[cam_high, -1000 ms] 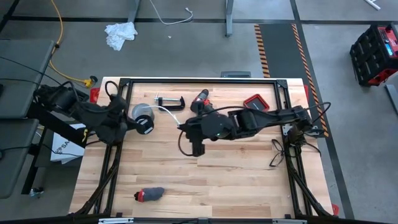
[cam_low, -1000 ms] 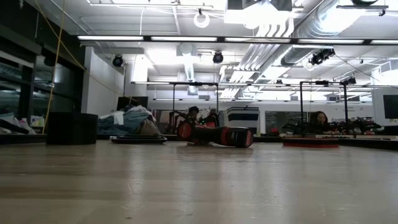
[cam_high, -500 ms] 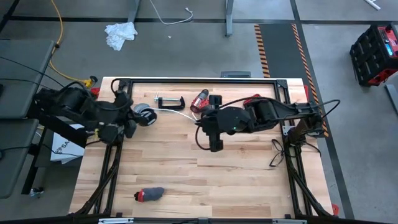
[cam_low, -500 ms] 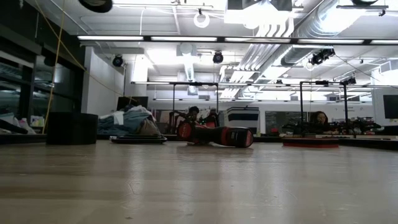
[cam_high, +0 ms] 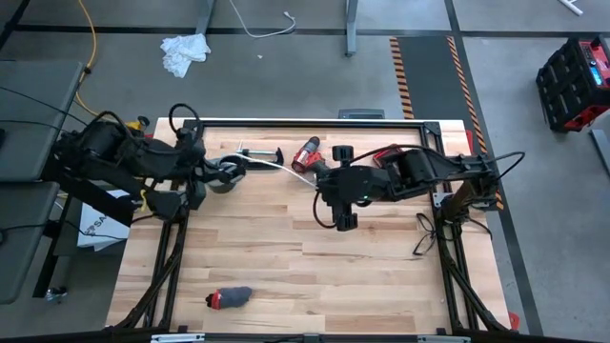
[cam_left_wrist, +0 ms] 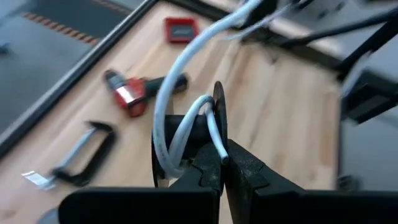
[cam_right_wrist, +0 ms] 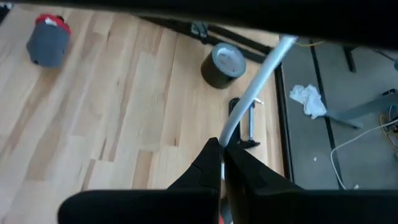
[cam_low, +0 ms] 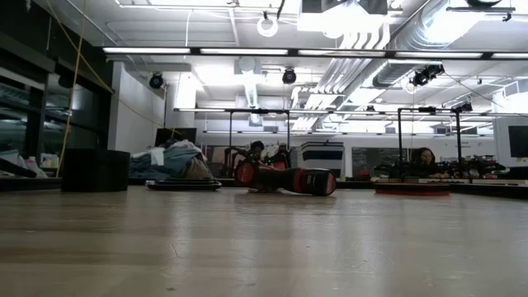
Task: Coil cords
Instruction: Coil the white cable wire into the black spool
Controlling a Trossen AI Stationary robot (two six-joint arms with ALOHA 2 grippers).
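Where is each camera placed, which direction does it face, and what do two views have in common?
High view: above the table, facing straight down; both arms show, the left gripper and right gripper.
Low view: at table-top height, facing level across the table into the room; no arm shows.
Left wrist view: on the left wrist, facing past its shut fingers pinching the white cable.
Right wrist view: on the right wrist, facing down past its shut fingers.
Shared: both wrist views show the clamp.
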